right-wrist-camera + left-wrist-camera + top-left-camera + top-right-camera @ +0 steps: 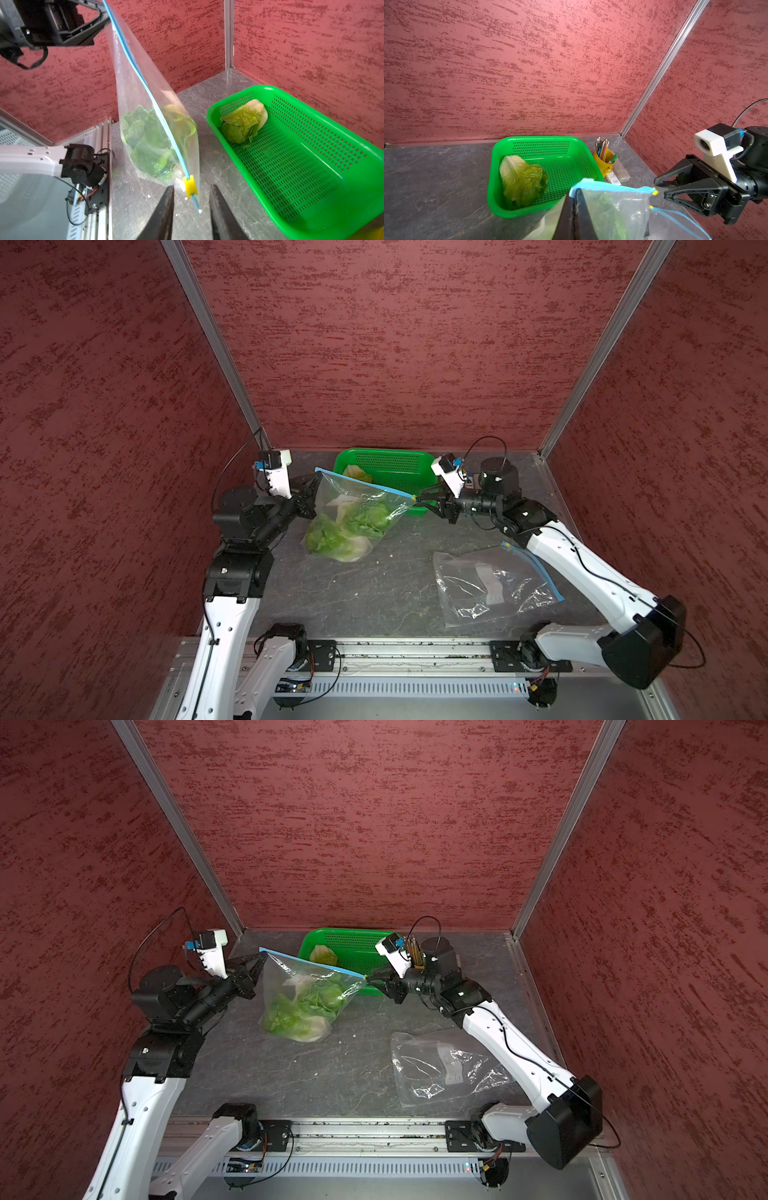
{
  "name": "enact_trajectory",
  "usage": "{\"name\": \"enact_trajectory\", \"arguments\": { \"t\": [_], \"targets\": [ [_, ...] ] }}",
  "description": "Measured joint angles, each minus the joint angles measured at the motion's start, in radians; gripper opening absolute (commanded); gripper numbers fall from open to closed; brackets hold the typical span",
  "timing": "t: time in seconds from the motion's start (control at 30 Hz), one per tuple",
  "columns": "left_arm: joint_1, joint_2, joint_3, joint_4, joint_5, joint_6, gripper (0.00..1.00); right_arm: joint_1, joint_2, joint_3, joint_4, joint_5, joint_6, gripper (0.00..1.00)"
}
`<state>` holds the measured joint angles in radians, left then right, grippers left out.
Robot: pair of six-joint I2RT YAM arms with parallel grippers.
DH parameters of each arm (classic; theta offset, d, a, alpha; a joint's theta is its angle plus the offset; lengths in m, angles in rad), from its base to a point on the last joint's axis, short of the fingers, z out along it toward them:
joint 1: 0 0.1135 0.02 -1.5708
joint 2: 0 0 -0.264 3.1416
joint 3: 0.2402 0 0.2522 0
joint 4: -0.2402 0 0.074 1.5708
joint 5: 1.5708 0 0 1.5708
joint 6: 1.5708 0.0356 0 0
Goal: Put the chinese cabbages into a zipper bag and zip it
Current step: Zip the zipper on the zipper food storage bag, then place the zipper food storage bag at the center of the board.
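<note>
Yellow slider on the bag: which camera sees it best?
The right wrist view: the yellow slider is close, large and unblocked. The left wrist view shows it small; in both top views it is only a tiny speck.

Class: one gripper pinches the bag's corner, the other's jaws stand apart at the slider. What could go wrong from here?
1. One cabbage lies in the green basket while the zipper bag looks zipped, yellow slider at its end: it may be left out.
2. Only the left gripper holds the loaded bag; the right gripper is open, so the corner may slip.
</note>
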<state>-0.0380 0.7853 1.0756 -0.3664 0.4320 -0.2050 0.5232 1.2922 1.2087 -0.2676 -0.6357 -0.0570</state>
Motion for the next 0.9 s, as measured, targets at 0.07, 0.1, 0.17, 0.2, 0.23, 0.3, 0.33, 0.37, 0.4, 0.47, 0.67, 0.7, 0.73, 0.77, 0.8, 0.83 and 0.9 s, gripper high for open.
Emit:
{"name": "enact_trajectory", "arguments": {
  "t": [0.07,0.1,0.17,0.2,0.23,0.3,0.33,0.37,0.4,0.47,0.67,0.7,0.73,0.77,0.8,0.83,0.9],
  "targets": [
    [0.001,0.000,0.002,0.003,0.000,-0.005,0.00,-0.003,0.000,0.016,0.013,0.003,0.019,0.50],
    [0.003,0.000,0.004,0.000,-0.006,-0.006,0.00,-0.003,-0.002,0.023,0.022,0.005,0.027,0.53],
    [0.010,0.000,0.016,-0.019,-0.027,-0.008,0.00,-0.003,-0.009,0.026,0.046,0.016,0.049,0.61],
    [0.016,0.000,0.023,-0.028,-0.039,-0.009,0.00,-0.003,-0.013,0.026,0.052,0.020,0.058,0.62],
    [0.025,0.000,0.036,-0.042,-0.055,-0.010,0.00,-0.003,-0.018,0.026,0.063,0.029,0.071,0.63],
    [0.047,0.002,0.064,-0.074,-0.094,-0.014,0.00,-0.003,-0.029,0.026,0.079,0.045,0.093,0.67],
    [0.063,0.004,0.082,-0.095,-0.116,-0.018,0.00,-0.003,-0.034,0.024,0.089,0.056,0.107,0.68],
    [0.084,0.010,0.101,-0.115,-0.138,-0.024,0.00,-0.003,-0.041,0.020,0.100,0.063,0.116,0.69],
    [0.106,0.019,0.118,-0.132,-0.158,-0.028,0.00,-0.003,-0.047,0.014,0.108,0.070,0.126,0.70],
    [0.170,0.041,0.147,-0.162,-0.190,-0.045,0.00,-0.003,-0.058,-0.005,0.126,0.086,0.150,0.71],
    [0.377,0.098,0.130,-0.187,-0.203,-0.117,0.00,-0.003,-0.064,-0.074,0.165,0.111,0.207,0.76],
    [0.406,0.109,0.128,-0.191,-0.198,-0.125,0.00,-0.003,-0.063,-0.080,0.167,0.115,0.214,0.76],
    [0.438,0.125,0.128,-0.192,-0.194,-0.135,0.00,-0.003,-0.061,-0.082,0.168,0.118,0.222,0.77],
    [0.466,0.141,0.128,-0.190,-0.189,-0.142,0.00,-0.003,-0.058,-0.082,0.172,0.122,0.227,0.77],
    [0.484,0.154,0.129,-0.190,-0.187,-0.146,0.00,-0.003,-0.055,-0.082,0.175,0.125,0.234,0.77],
    [0.500,0.169,0.131,-0.190,-0.186,-0.146,0.00,-0.003,-0.052,-0.082,0.179,0.126,0.238,0.78],
    [0.515,0.199,0.142,-0.190,-0.190,-0.145,0.00,-0.003,-0.046,-0.083,0.188,0.129,0.246,0.78]
  ]
}}
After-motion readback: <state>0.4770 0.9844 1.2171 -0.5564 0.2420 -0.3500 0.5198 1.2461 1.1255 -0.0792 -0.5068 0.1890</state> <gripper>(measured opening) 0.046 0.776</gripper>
